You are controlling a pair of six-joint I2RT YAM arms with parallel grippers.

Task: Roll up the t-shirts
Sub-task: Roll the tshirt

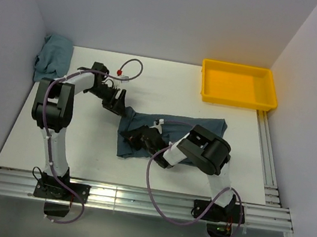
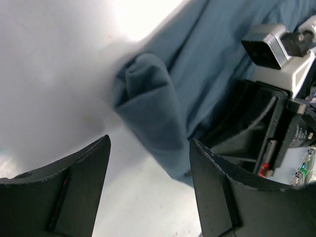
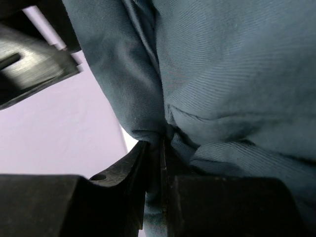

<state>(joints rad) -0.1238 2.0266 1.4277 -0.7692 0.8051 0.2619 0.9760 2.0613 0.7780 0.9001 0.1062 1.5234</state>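
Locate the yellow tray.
In the top view, the yellow tray sits at the far right corner of the table, just beyond the slate-blue t-shirt.

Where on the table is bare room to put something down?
Free: the far middle, between the yellow tray and the left arm; the near left, between that arm and the t-shirt. Crowded: the centre, where the right arm covers part of the t-shirt.

Rumpled slate-blue t-shirt (image 1: 146, 121) on table (image 1: 81, 142)
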